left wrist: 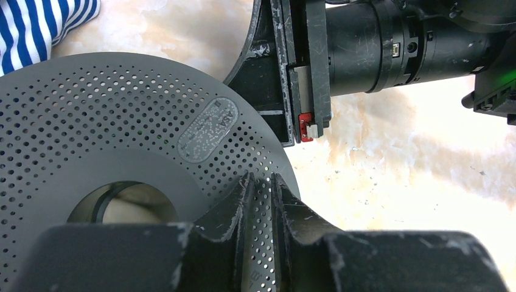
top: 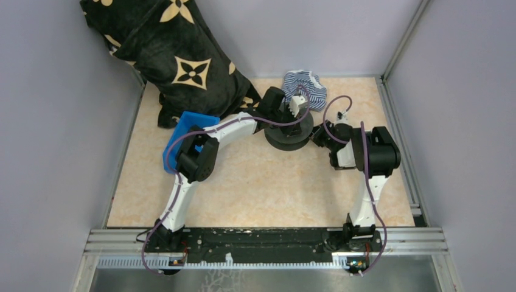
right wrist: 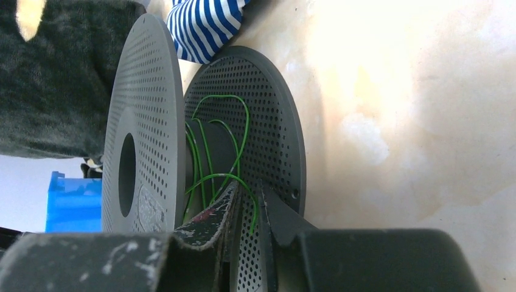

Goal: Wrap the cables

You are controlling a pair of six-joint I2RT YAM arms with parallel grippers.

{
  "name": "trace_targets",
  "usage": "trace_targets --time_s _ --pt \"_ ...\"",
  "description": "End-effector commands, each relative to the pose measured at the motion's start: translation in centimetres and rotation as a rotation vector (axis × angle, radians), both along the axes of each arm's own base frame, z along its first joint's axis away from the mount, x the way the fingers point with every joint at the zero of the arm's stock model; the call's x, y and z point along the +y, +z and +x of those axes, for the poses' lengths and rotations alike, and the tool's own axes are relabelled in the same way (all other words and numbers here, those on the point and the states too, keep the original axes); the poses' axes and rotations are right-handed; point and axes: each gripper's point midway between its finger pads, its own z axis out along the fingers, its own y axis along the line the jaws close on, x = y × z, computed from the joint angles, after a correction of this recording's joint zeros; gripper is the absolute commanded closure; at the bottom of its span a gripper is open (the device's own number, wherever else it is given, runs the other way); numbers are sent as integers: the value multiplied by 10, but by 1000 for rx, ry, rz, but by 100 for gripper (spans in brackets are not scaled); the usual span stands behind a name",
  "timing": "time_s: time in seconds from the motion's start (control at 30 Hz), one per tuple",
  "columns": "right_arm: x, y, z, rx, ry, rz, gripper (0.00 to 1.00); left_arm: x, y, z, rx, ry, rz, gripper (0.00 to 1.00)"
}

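Two grippers work at one spool. R gripper (right wrist: 249, 191) comes in low along the counter (top: 261, 188) at the right edge of the spool (right wrist: 146, 91). Its jaws are a narrow slit apart, its fingers reach in at the gap btwn the two perforated flanges, and one strand of the cables (right wrist: 222, 95) drops through the slit, not visibly pinched. The rest of that thin green wire sits in a few loose loops round the hub, btwn the flanges, w/ one loop bulging out toward the rim.

L gripper (left wrist: 261, 182) points down over the top flange near its rim. Its jaws are also only slightly parted, w/ nothing seen btwn them but the dotted grey disc below. Whether the tips touch it I can't tell. An oval label (left wrist: 207, 131) lies just beside them.

The spool lies flat, mid-counter. Just behind it is a blue-and-white striped cloth (top: 307, 85). At far left is a black blanket (top: 176, 55) w/ tan flowers, and a blue bin (top: 188, 120) sits near it.
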Motion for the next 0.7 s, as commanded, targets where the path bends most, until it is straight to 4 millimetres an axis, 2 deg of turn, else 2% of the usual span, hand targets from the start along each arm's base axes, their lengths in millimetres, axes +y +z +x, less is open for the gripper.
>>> trace_targets --time_s 0.0,0.17,0.67 --pt "-8 24 10 -77 -22 -34 83 2 -13 -3 25 2 44 79" --pt "-7 24 10 -72 -17 -32 78 3 -13 -3 25 2 45 79" --pt "-15 26 10 -57 -33 -84 75 5 -11 0 7 9 54 79"
